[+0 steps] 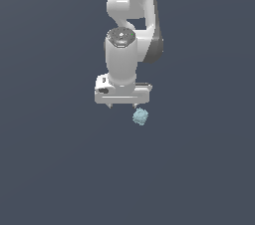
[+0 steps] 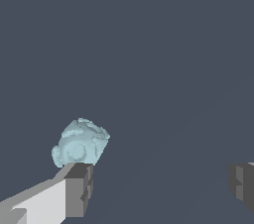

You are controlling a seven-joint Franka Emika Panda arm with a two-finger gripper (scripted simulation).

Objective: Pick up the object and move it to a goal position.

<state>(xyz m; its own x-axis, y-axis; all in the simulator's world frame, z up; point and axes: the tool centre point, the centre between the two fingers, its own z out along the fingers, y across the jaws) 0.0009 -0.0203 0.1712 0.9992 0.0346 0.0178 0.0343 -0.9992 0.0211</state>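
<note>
The object (image 1: 140, 116) is a small pale light-blue lumpy blob lying on the dark floor. It sits just below the white gripper (image 1: 122, 104) in the exterior view, a little toward that view's right. In the wrist view the object (image 2: 79, 142) lies just beyond the tip of one grey finger (image 2: 78, 188), outside the gap between the two fingers. The other finger (image 2: 242, 183) stands far off at the frame's edge. The gripper (image 2: 158, 186) is open and holds nothing.
A plain dark grey-blue floor (image 1: 60, 159) surrounds the arm on every side. The white arm (image 1: 132, 15) rises from the gripper toward the top of the exterior view. No other objects show.
</note>
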